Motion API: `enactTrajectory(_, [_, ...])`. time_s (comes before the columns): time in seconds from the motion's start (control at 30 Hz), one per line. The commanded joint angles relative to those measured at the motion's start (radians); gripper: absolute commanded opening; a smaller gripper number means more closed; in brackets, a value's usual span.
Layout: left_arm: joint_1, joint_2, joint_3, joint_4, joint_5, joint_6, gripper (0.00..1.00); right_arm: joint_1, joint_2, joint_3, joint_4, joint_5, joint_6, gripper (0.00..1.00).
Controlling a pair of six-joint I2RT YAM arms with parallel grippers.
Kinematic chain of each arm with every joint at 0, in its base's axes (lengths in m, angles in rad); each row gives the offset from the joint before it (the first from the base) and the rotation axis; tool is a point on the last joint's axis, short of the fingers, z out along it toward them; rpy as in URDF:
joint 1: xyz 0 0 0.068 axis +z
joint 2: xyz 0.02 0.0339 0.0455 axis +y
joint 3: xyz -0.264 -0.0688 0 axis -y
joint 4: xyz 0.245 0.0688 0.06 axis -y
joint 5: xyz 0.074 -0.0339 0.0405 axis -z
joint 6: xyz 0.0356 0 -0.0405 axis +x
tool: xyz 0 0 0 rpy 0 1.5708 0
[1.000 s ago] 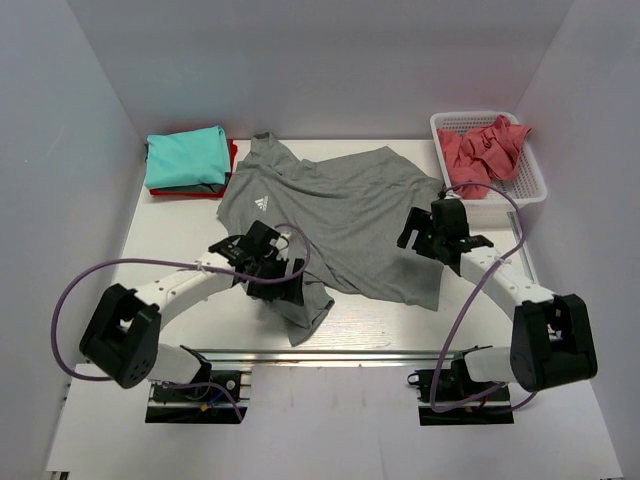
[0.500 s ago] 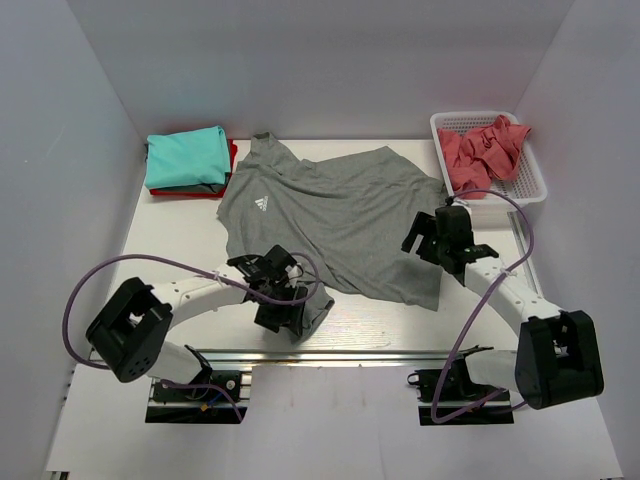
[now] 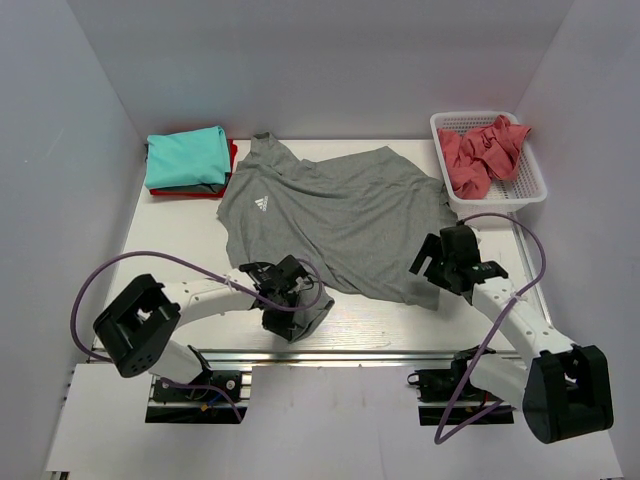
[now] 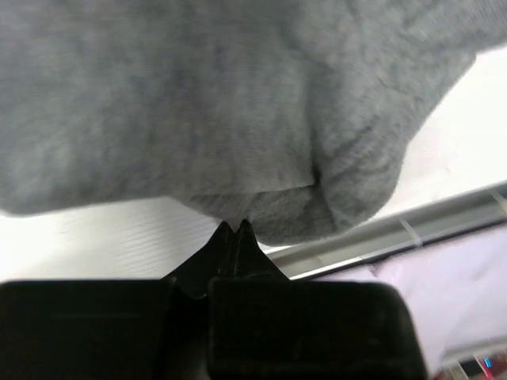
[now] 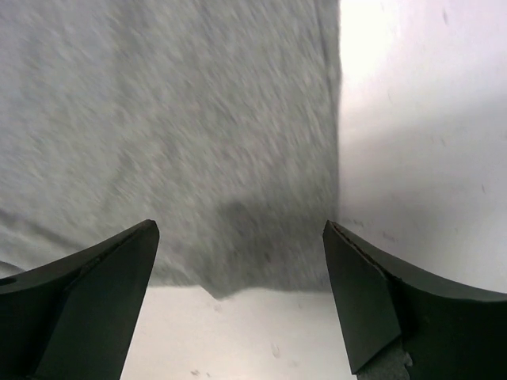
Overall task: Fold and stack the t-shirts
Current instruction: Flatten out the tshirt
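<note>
My left jaws closed on grey t-shirt (image 3: 340, 215) near-hem corner; right jaws open above opposite corner. First fold apparently starting; next, right must descend and pinch.

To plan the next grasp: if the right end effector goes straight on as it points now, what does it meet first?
Probably the grey t-shirt, near its hem corner, though depth is unclear.

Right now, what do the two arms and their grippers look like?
The left arm and right arm have white links, bulky black joint housings and a purple cable each. The left gripper and right gripper have black, tapering fingers.
</note>
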Motion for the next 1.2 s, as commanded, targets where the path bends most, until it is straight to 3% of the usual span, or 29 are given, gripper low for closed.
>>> enactTrajectory(0.0, [-0.007,-0.066,0.029,-0.053,-0.112,-0.018,0.0,-0.002,-0.027,-0.031,-0.152,0.0,0.039,0.89])
enactTrajectory(0.17, [-0.007,-0.129,0.039,-0.03,-0.123,0.002,0.0,-0.002,-0.031,-0.097,-0.177,-0.029,0.101,0.84])
enactTrajectory(0.4, [-0.007,-0.117,0.069,-0.11,-0.181,0.022,0.0,-0.002,0.026,-0.123,-0.08,-0.023,0.142,0.77])
enactTrajectory(0.5, [0.002,-0.146,0.088,-0.11,-0.201,0.022,0.0,-0.002,0.052,-0.137,-0.033,-0.047,0.148,0.57])
enactTrajectory(0.53, [0.003,-0.146,0.106,-0.11,-0.227,0.022,0.0,-0.002,0.064,-0.132,-0.033,-0.069,0.15,0.44])
enactTrajectory(0.6, [0.003,-0.181,0.129,-0.151,-0.294,0.031,0.0,0.001,0.06,-0.123,-0.019,-0.09,0.142,0.35])
enactTrajectory(0.63, [0.003,-0.19,0.164,-0.168,-0.328,0.031,0.0,0.001,0.045,-0.114,-0.002,-0.098,0.135,0.06])
enactTrajectory(0.67, [0.012,-0.203,0.186,-0.196,-0.37,0.031,0.0,-0.002,0.037,-0.117,0.01,-0.1,0.127,0.0])
enactTrajectory(0.83, [0.012,-0.308,0.307,-0.121,-0.652,0.094,0.0,-0.004,-0.055,-0.011,0.107,-0.055,0.075,0.0])
enactTrajectory(1.03, [0.021,-0.425,0.483,-0.055,-0.979,0.181,0.0,-0.002,-0.188,0.127,0.267,0.149,0.059,0.0])
enactTrajectory(1.17, [0.021,-0.463,0.571,0.101,-1.089,0.376,0.0,-0.002,-0.256,0.19,0.435,0.288,-0.017,0.0])
